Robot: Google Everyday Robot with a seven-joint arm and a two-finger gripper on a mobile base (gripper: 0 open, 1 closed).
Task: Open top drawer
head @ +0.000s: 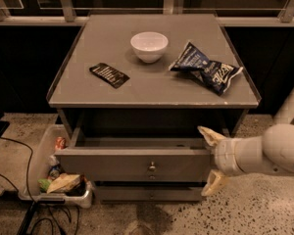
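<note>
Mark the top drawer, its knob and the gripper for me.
top drawer (108,163): camera view, on its grey front, left of centre.
knob (151,168): camera view, on the round metal head.
gripper (204,161): camera view, midway between its fingertips, at the drawer's right end.

I record the wide grey top drawer (132,164) as plain-fronted, with a small silvery round knob (151,168). My cream two-finger gripper (205,161) sits at the drawer's right end, fingers spread apart. On the matt grey cabinet top (152,89) I see a plain white bowl (149,46), a dark blue crisp bag with white print (206,68) and a flat black packet with pale lettering (109,75). The floor (264,209) is speckled beige.
</note>
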